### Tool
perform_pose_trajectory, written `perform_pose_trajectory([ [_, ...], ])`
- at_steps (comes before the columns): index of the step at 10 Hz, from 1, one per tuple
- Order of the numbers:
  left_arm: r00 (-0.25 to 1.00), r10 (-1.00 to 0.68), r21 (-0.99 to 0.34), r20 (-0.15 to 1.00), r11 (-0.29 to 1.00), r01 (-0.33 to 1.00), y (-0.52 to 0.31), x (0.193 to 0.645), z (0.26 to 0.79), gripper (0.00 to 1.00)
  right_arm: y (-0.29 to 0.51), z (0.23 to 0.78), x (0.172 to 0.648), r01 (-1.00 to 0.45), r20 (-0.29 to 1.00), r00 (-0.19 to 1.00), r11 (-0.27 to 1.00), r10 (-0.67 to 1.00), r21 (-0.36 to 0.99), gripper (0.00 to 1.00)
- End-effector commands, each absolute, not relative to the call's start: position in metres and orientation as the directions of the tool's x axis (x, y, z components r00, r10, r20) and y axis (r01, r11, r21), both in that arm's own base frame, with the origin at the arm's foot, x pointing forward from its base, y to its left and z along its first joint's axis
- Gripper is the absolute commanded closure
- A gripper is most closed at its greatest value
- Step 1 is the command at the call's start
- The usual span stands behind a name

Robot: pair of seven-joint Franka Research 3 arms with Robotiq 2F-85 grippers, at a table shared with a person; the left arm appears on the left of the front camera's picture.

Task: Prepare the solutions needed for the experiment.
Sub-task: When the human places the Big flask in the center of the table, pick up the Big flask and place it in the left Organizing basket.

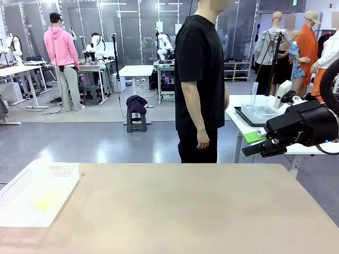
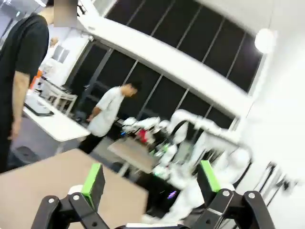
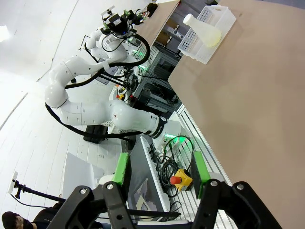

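Far across the table from my right gripper [image 1: 259,150], the solutions [image 3: 209,36] sit in a flask lying inside the white basket [image 1: 32,193], nearer my left gripper [image 2: 150,183], whose jaws stand apart, empty.

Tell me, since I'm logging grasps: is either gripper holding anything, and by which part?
Nothing is held. The left gripper and right gripper both have bare pads with only air between them.

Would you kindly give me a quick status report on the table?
Left gripper open, empty. Right gripper part open, empty. Flask with yellowish solution lying in white basket. Person standing at far side.
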State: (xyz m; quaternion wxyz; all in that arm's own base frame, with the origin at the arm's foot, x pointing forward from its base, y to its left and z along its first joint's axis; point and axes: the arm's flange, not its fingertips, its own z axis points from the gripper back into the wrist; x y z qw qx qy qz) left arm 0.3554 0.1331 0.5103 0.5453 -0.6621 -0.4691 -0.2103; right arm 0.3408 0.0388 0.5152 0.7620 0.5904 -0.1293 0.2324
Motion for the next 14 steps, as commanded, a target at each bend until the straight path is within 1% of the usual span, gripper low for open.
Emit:
perform_pose_trajectory([
  [1,0.658,0.506,-0.721,0.557,-0.099,0.686,0.142,0.354,0.526,0.0,0.038,0.516,0.343,-0.521,0.486,0.85,0.184,0.203,0.834,0.36],
  [2,0.671,0.513,-0.73,0.536,-0.117,0.673,0.145,0.353,0.527,0.0,0.038,0.516,0.343,-0.521,0.486,0.85,0.184,0.203,0.834,0.36],
  [3,0.738,0.485,-0.779,0.469,-0.167,0.605,0.146,0.353,0.526,0.0,0.038,0.516,0.343,-0.521,0.486,0.85,0.184,0.203,0.834,0.36],
  [4,0.752,0.461,-0.782,0.472,-0.174,0.598,0.147,0.354,0.525,0.0,0.038,0.516,0.343,-0.521,0.486,0.85,0.184,0.203,0.834,0.36],
  [5,0.77,0.428,-0.797,0.472,-0.167,0.581,0.146,0.357,0.526,0.0,0.038,0.516,0.343,-0.521,0.486,0.85,0.184,0.203,0.834,0.36],
  [6,0.811,0.375,-0.836,0.449,-0.144,0.53,0.145,0.361,0.527,0.0,0.038,0.516,0.343,-0.521,0.486,0.85,0.184,0.203,0.834,0.36],
  [7,0.833,0.352,-0.863,0.426,-0.116,0.491,0.134,0.373,0.531,0.0,0.038,0.516,0.343,-0.521,0.486,0.85,0.184,0.203,0.834,0.36],
  [8,0.861,0.326,-0.882,0.392,-0.133,0.452,0.129,0.38,0.535,0.0,0.038,0.516,0.343,-0.521,0.486,0.85,0.184,0.203,0.834,0.36],
  [10,0.904,0.263,-0.928,0.337,-0.066,0.366,0.11,0.408,0.528,0.0,0.038,0.516,0.343,-0.521,0.486,0.85,0.184,0.203,0.834,0.36],
  [13,0.958,0.165,-0.968,0.234,-0.057,0.246,0.078,0.434,0.502,0.0,0.038,0.516,0.343,-0.521,0.486,0.85,0.184,0.203,0.834,0.36],
  [14,0.964,0.136,-0.969,0.23,-0.063,0.24,0.071,0.437,0.501,0.0,0.038,0.516,0.343,-0.521,0.486,0.85,0.184,0.203,0.834,0.36],
])
